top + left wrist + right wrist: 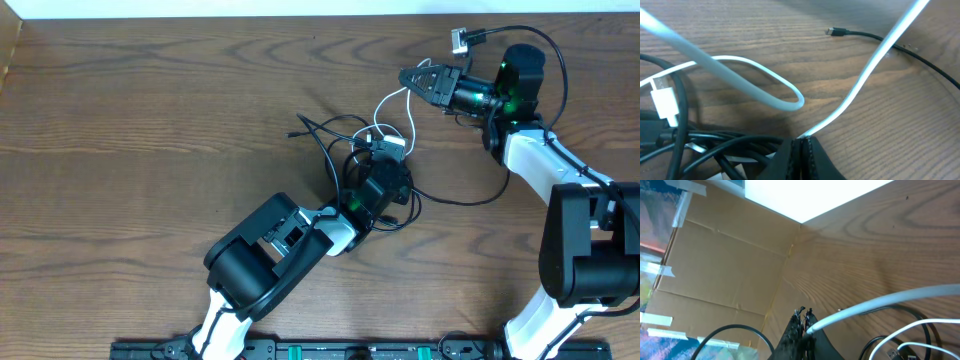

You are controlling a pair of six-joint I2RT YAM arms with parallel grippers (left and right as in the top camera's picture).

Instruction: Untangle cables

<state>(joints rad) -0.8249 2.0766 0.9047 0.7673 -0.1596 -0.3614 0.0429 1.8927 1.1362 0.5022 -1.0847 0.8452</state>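
- Left fingers are closed and pinch the white cable right at the edge of the tangle.
- From that pinch the white cable climbs up and to the right in the left wrist view.
- Right fingers are also closed, clamped on the white cable further along. Overhead they sit up and to the right of the tangle, well apart from the left grip.
- The white run between the two grips curves.
- The tangle sits mid tabletop, directly at the left fingers. The left arm covers part of it from overhead.
- The black cables bunch against the base of the left fingers, several strands overlapping. I cannot tell which strand lies on top.
- A white loop rises off the tabletop just beside the left grip.
- The white plug is to the left, over the black strands.
- One black plug end lies free on the wood beyond the tangle. The raised white run crosses over its cord in the left wrist view.
- Another black strand trails right from the tangle toward the right arm.
- Nearby, a cardboard wall stands at the tabletop's edge.
- A thick arm cable with a silver connector arches over the right wrist.
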